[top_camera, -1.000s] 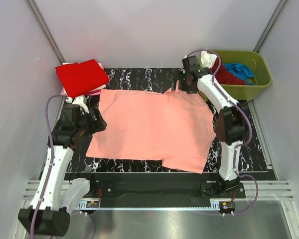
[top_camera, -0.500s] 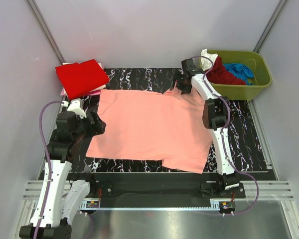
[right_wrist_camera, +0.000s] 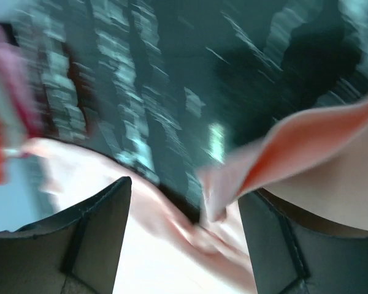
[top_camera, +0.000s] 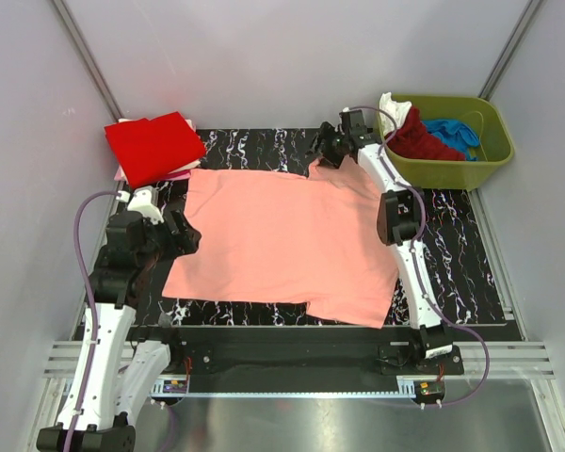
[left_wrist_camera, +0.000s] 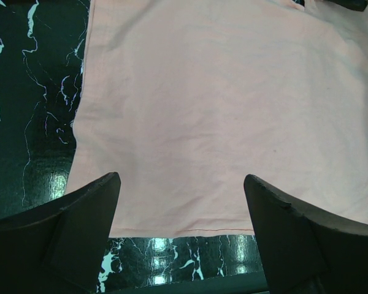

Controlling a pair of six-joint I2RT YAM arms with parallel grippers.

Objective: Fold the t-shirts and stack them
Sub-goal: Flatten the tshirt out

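A bright red t-shirt (top_camera: 153,144) lies folded at the desk's (top_camera: 457,247) far-left corner; others fill the tub (top_camera: 494,149). The salmon-pink t-shirt (top_camera: 282,235) is spread flat, not yet folded. The left hand (left_wrist_camera: 181,179) and right hand (right_wrist_camera: 184,188) both have their fingers apart.

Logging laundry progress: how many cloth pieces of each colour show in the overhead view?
Salmon-pink t-shirt, spread out: 1
Bright red shirt, folded: 1
Dark red cloth, in olive-green tub: 1
Blue cloth, in tub: 1
White cloth, in tub: 1
Total: 5; pale layers beneath the red one cannot be counted.
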